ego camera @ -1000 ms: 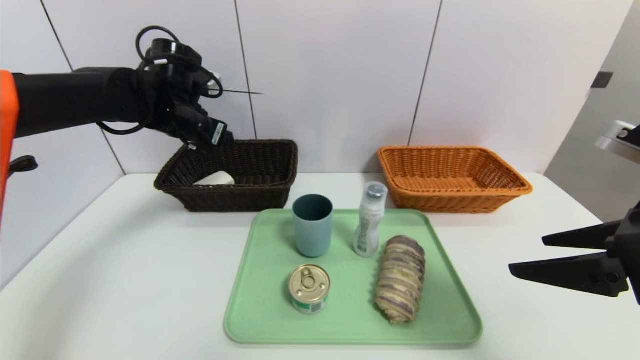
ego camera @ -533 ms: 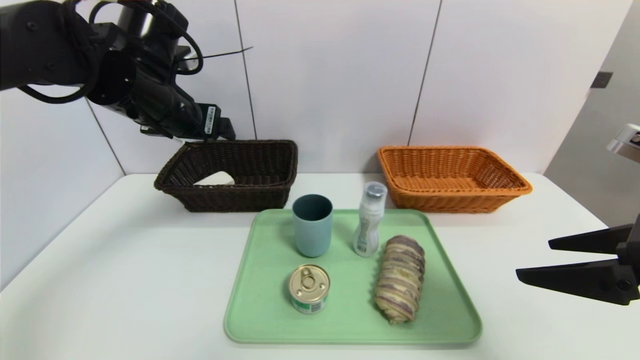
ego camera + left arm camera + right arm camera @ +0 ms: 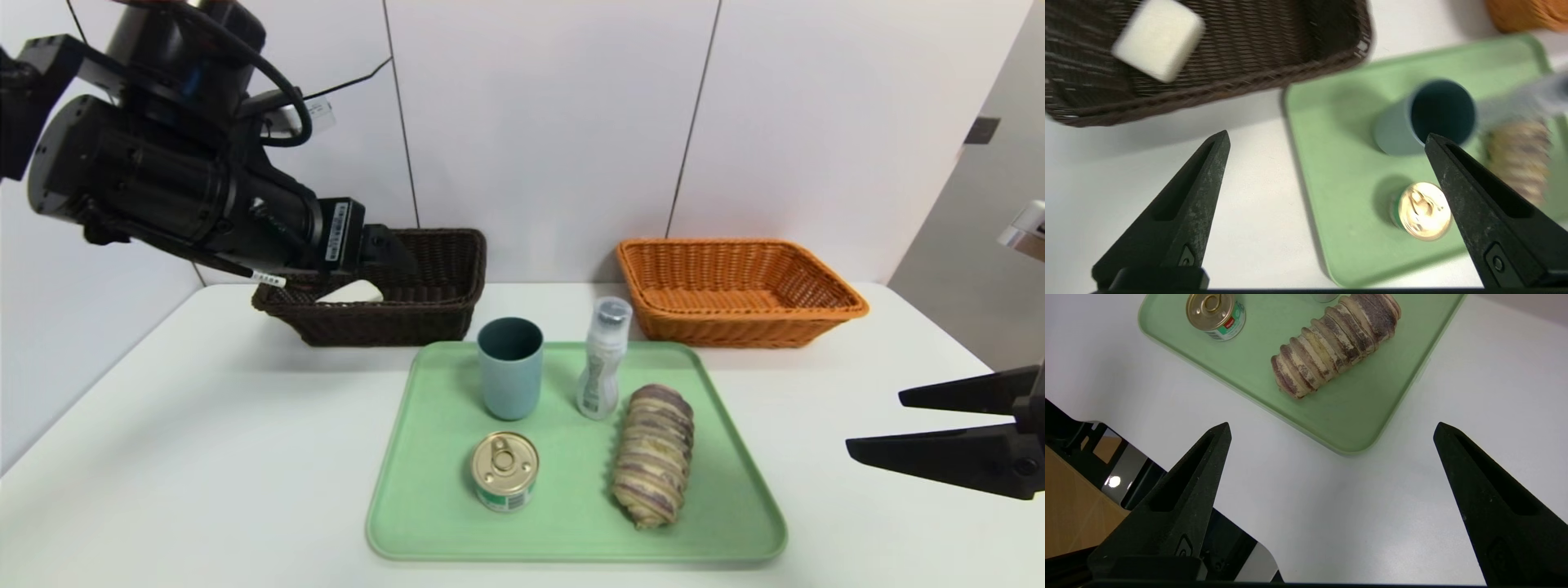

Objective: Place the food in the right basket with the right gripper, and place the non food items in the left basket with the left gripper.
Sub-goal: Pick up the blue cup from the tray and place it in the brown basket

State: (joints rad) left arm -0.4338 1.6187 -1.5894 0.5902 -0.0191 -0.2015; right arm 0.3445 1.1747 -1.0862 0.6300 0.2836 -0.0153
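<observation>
Soap bar [image 3: 353,291], white and rounded, lay in the dark brown left basket [image 3: 441,314], and compared with a second earlier my left gripper [image 3: 1327,139] had backed off and lifted away from over that basket, jaws spread wide and holding nothing. From its wrist view the soap sat beyond the left fingertip, inside the basket, with the blue-grey cup [image 3: 510,367] just past the right fingertip on the green tray [image 3: 424,523]. I read that as one non-food item delivered, with the cup and the small white bottle [image 3: 602,359] remaining for this arm. My right gripper [image 3: 878,422] had not moved; it hung wide and empty off the tray's right edge, the bread roll [image 3: 1333,345] and tin can [image 3: 1215,315] ahead of its tips, the orange right basket [image 3: 739,290] holding nothing.
</observation>
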